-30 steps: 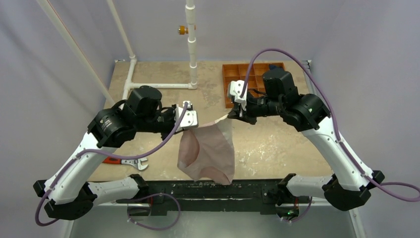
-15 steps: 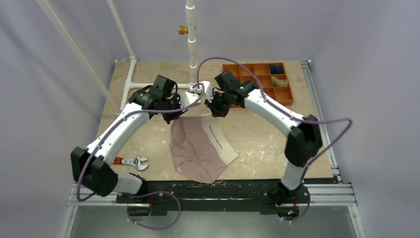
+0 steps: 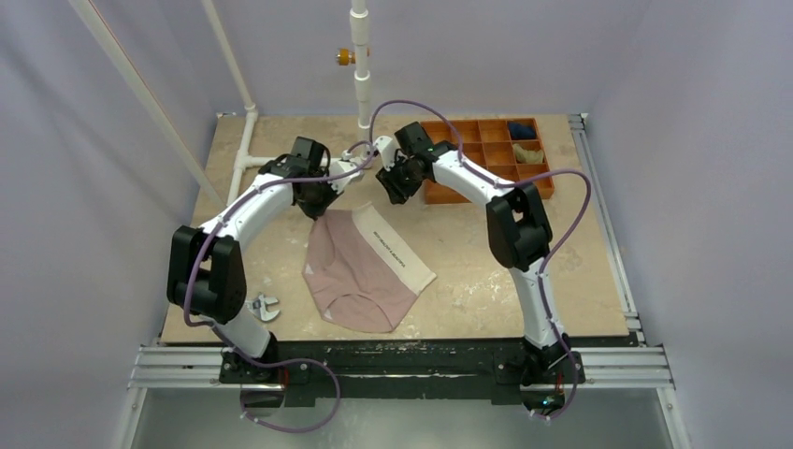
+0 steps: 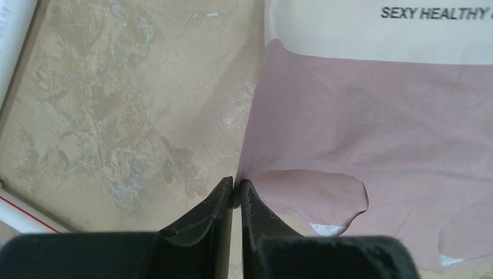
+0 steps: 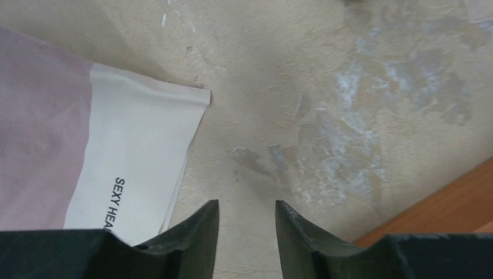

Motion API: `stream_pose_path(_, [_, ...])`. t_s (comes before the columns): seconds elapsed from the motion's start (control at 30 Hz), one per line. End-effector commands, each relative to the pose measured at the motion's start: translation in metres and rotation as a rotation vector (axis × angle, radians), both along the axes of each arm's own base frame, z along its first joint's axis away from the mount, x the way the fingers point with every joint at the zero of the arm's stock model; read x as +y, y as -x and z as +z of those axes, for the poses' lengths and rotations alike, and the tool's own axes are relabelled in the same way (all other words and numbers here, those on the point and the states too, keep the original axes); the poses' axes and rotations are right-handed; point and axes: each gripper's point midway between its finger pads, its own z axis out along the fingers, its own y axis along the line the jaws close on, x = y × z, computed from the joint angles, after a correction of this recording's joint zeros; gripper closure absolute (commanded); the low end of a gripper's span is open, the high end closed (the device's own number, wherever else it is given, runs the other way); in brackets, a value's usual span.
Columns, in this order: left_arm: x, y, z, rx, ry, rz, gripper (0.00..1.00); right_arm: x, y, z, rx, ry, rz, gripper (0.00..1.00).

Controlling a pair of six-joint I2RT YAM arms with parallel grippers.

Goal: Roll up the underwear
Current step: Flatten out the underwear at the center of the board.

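The underwear (image 3: 360, 276), pale pink with a cream waistband (image 3: 393, 251), lies spread flat on the table in the top view. My left gripper (image 3: 322, 210) is at its far left corner. In the left wrist view that gripper (image 4: 237, 185) is shut, with the edge of the pink cloth (image 4: 378, 133) pinched at its tips. My right gripper (image 3: 386, 191) hovers just beyond the waistband's far end. In the right wrist view it (image 5: 247, 204) stands open over bare table, and the waistband corner (image 5: 139, 145) lies free to its left.
An orange compartment tray (image 3: 486, 154) stands at the back right, holding a dark blue bundle (image 3: 524, 131) and an olive-tan bundle (image 3: 528, 154). White pipes (image 3: 363, 75) rise at the back. A wrench (image 3: 262, 304) lies near the left front edge.
Both arms have reached toward the back and laid the hanging underwear flat on the table. My right gripper has opened and let go of the waistband corner.
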Motion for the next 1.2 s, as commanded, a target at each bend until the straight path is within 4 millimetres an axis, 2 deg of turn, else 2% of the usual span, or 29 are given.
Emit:
stream_pose_path(0.0, [0.013, -0.025, 0.009, -0.087, -0.042, 0.155, 0.78, -0.002, -0.018, 0.068, -0.137, -0.124, -0.06, 0.53])
stream_pose_path(0.03, [0.02, -0.027, 0.009, -0.096, -0.07, 0.187, 0.68, -0.005, -0.014, 0.072, -0.132, -0.133, -0.057, 0.49])
stream_pose_path(0.07, [0.027, -0.028, 0.008, -0.102, -0.1, 0.217, 0.46, -0.007, -0.006, 0.075, -0.123, -0.143, -0.044, 0.46])
stream_pose_path(0.1, [0.034, -0.028, 0.008, -0.107, -0.123, 0.245, 0.32, -0.01, 0.003, 0.077, -0.114, -0.146, -0.017, 0.43])
stream_pose_path(0.23, [0.054, -0.024, 0.017, -0.11, -0.113, 0.337, 0.17, -0.024, 0.046, 0.069, -0.051, -0.136, 0.06, 0.37])
stream_pose_path(0.37, [0.062, -0.016, 0.035, -0.12, -0.026, 0.38, 0.13, -0.029, 0.09, 0.056, 0.027, -0.143, 0.151, 0.36])
stream_pose_path(0.47, [0.05, 0.002, 0.046, -0.106, 0.078, 0.331, 0.12, -0.027, 0.115, 0.049, 0.043, -0.136, 0.22, 0.36])
stream_pose_path(0.57, [0.027, 0.032, 0.047, -0.05, 0.192, 0.207, 0.12, -0.016, 0.13, 0.044, 0.063, -0.138, 0.275, 0.35])
stream_pose_path(0.67, [0.014, 0.066, 0.042, 0.022, 0.248, 0.089, 0.12, 0.003, 0.137, 0.044, 0.112, -0.178, 0.332, 0.35])
stream_pose_path(0.8, [0.011, 0.107, 0.032, 0.086, 0.265, -0.062, 0.12, 0.031, 0.134, 0.045, 0.18, -0.26, 0.378, 0.34])
stream_pose_path(0.93, [0.011, 0.141, 0.017, 0.125, 0.257, -0.21, 0.12, 0.06, 0.118, 0.044, 0.225, -0.336, 0.396, 0.34])
stream_pose_path(1.03, [0.012, 0.152, 0.01, 0.147, 0.25, -0.261, 0.12, 0.078, 0.108, 0.038, 0.26, -0.381, 0.4, 0.34])
stream_pose_path(1.17, [0.012, 0.156, 0.002, 0.189, 0.235, -0.292, 0.12, 0.094, 0.096, 0.023, 0.313, -0.412, 0.382, 0.33])
